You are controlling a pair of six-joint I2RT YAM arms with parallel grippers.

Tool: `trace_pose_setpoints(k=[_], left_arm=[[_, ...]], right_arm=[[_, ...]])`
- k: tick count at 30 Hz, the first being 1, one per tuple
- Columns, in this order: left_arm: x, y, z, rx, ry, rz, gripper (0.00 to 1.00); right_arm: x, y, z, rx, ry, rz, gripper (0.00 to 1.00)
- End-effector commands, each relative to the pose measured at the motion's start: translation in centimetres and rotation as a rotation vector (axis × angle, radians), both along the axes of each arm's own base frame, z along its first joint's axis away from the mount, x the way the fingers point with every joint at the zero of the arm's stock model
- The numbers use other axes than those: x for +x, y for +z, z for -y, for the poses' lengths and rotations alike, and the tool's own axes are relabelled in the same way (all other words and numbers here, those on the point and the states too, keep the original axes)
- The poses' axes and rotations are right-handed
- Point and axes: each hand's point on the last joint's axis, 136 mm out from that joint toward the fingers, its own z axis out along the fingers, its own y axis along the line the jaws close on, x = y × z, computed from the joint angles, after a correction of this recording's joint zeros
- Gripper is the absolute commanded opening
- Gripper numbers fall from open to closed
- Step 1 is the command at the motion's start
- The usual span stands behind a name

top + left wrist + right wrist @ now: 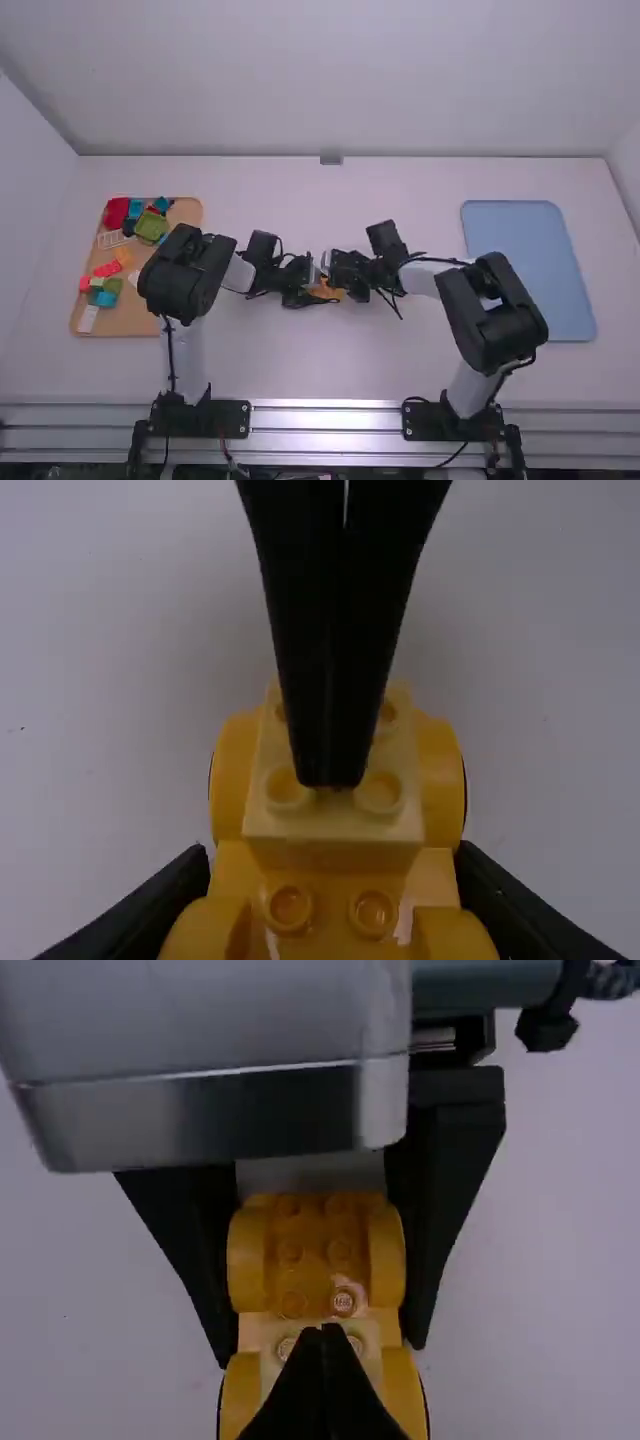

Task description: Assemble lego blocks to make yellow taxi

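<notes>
A stubby amber-wheeled car (315, 1275), pale yellow brick (270, 824) atop; left tool (322, 289) pinches its sides, right tool (337, 281) pressed together.

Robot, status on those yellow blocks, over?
Left hand gripping yellow base. Right hand shut, tips over pale brick, hiding its middle.

The block tray (140, 322) lies on the table (330, 370), at left; loose blocks (151, 226) lie inside it; the second tray (530, 270) lies at right; the wheeled assembly (334, 825) is located between both trays, flanked by the left gripper's (318, 293) fingers; the right gripper's (334, 272) tips are positioned over one end.
</notes>
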Motion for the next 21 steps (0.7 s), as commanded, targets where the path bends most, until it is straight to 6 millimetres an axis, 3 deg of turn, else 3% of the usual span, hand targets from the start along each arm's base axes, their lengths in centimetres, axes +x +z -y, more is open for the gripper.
trace_pose_setpoints(k=[1, 9, 17, 20, 21], left_arm=[[-0.9, -1.9, -0.5, 0.046, 0.032, -0.08, 0.34], [-0.8, -1.8, -0.5, 0.044, 0.032, -0.074, 0.32], [-0.7, -1.8, -0.5, 0.044, 0.032, -0.073, 0.32], [-0.6, -1.7, -0.5, 0.044, 0.033, -0.073, 0.31], [-0.5, -1.7, -0.5, 0.048, 0.034, -0.074, 0.31]], right_arm=[[-0.9, -2.7, 1.2, -0.103, -0.027, -0.051, 0.0], [-1.5, -3.5, 3.0, -0.14, -0.04, -0.106, 0.0], [-1.9, -5.6, 3.0, -0.237, -0.052, -0.113, 0.0], [-1.5, -4.8, 1.9, -0.209, -0.031, -0.092, 0.0], [-0.8, -3.4, 1.2, -0.163, -0.023, -0.074, 0.0]])
